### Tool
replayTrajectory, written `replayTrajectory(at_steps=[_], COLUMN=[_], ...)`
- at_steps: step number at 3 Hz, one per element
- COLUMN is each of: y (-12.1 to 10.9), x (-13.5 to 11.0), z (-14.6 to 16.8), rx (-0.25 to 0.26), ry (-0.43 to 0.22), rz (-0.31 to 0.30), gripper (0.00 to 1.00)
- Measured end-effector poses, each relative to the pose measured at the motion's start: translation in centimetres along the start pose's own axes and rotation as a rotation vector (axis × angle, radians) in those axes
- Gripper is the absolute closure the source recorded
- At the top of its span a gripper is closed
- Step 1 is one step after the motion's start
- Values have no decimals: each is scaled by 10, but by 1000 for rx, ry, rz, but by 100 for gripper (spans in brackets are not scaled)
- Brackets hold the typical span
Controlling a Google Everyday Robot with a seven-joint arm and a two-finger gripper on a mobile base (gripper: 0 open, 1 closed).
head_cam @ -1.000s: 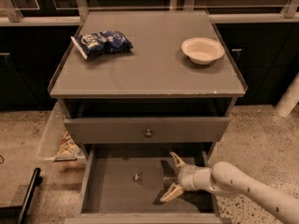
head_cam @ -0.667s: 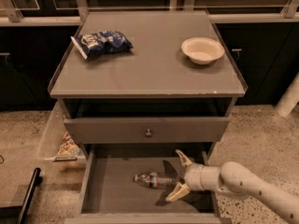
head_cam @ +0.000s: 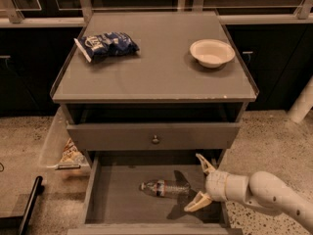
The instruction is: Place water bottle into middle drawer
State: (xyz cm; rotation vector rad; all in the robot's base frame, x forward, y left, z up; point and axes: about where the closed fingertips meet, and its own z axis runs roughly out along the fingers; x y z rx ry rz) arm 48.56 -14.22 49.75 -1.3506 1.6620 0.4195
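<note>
Middle drawer (head_cam: 122, 202): bottle (head_cam: 164, 188), pincer (head_cam: 192, 183) not touching

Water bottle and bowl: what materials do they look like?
Water bottle: clear plastic, see-through body, lying on the middle drawer floor. Bowl: matte cream, probably paper or foam; can't tell which. Gripper: open, just right of the bottle.

Single high front view, angled down on cabinet (head_cam: 156, 72), fairly near; jaws at lower right
</note>
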Motion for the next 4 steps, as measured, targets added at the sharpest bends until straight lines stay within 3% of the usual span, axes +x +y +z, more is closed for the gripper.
replayTrajectory(at_steps=[1,3,4], y=[1,-33,-36], x=[-24,-98,-106], z=[-40,-137,-142], rx=[33,137,141], ry=[44,189,203], rz=[-50,-256,-274], gripper=[0,0,0])
